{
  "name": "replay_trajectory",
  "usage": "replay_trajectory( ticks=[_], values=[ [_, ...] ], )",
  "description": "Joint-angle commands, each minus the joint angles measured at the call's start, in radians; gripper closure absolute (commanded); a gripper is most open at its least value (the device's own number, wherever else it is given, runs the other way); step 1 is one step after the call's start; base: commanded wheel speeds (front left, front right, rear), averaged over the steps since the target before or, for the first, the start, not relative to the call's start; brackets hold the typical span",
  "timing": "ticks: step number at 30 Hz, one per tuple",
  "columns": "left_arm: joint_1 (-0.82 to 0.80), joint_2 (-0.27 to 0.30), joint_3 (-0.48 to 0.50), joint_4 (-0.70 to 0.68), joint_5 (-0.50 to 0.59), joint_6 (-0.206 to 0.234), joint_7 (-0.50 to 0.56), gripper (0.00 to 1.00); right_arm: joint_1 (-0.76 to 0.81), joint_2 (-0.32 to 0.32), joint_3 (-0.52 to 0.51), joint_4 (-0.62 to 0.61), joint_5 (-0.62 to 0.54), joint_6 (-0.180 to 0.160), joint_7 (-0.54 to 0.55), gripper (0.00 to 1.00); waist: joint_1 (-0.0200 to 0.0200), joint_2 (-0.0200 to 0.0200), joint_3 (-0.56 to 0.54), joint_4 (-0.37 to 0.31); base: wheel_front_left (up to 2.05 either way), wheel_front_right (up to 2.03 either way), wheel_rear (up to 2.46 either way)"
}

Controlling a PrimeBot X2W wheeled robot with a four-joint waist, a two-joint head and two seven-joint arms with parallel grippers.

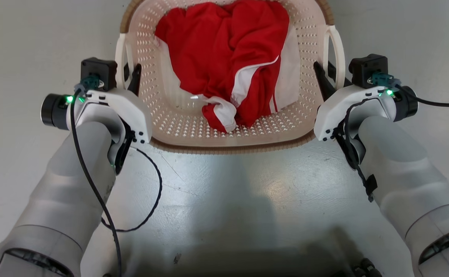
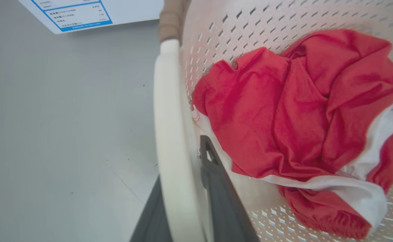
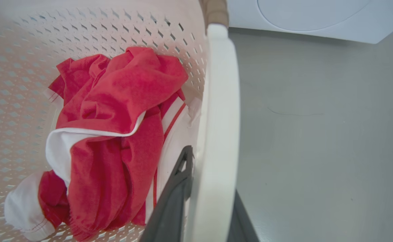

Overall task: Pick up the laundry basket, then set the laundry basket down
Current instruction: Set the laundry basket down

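Your left gripper [image 1: 131,75] is clamped on one white handle [image 1: 121,57] of the laundry basket [image 1: 163,119], your right gripper [image 1: 325,73] on the other; red clothing [image 1: 224,50] lies between them.

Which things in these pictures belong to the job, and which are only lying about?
Job: basket; left gripper, shut on the left handle; right gripper, shut on the right handle.
Lying about: red and white clothes inside the basket, just its load; washer beyond it; blue label; floor.
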Motion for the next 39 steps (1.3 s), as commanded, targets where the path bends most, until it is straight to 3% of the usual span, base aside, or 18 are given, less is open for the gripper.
replay_trajectory(
  ticks=[1, 8, 21, 22, 23, 30, 39],
  values=[
    [-0.008, 0.022, 0.009, -0.021, 0.029, -0.016, -0.005, 1.0, 0.062, 0.028, 0.003, -0.03, -0.04, 0.017, -0.011, 1.0, -0.0001, 0.0, 0.005, 0.0, 0.0, 0.0, 0.0],
    [-0.016, 0.018, 0.03, -0.016, 0.055, -0.024, -0.005, 1.0, 0.104, 0.028, -0.088, -0.069, -0.112, 0.017, -0.011, 1.0, -0.0001, 0.0, 0.019, 0.004, 0.0, 0.0, 0.0],
    [-0.02, 0.001, 0.063, 0.022, 0.075, -0.031, -0.005, 1.0, 0.128, 0.028, -0.159, -0.106, -0.152, 0.017, -0.011, 1.0, -0.0001, 0.0, 0.027, -0.002, 0.0, 0.0, 0.0],
    [-0.021, -0.001, 0.071, 0.025, 0.073, -0.025, -0.005, 0.93, 0.126, 0.028, -0.176, -0.111, -0.161, 0.017, -0.011, 0.62, -0.0001, 0.0, 0.028, -0.002, 0.0, 0.0, 0.0],
    [-0.021, -0.005, 0.074, 0.033, 0.072, -0.022, -0.005, 0.0, 0.124, 0.028, -0.191, -0.114, -0.176, 0.017, -0.011, 0.0, -0.0001, 0.0, 0.028, -0.003, 0.0, 0.0, 0.0],
    [-0.029, -0.023, 0.079, 0.079, 0.075, -0.014, -0.005, 0.0, 0.142, 0.028, -0.293, -0.15, -0.268, 0.017, -0.011, 0.0, -0.0001, 0.0, 0.026, 0.001, 0.0, 0.0, 0.0],
    [-0.033, -0.022, 0.082, 0.116, 0.086, -0.009, -0.005, 0.0, 0.168, 0.028, -0.306, -0.167, -0.275, 0.017, -0.011, 0.0, -0.0001, 0.0, 0.001, -0.004, 0.0, 0.0, 0.0]
  ],
)
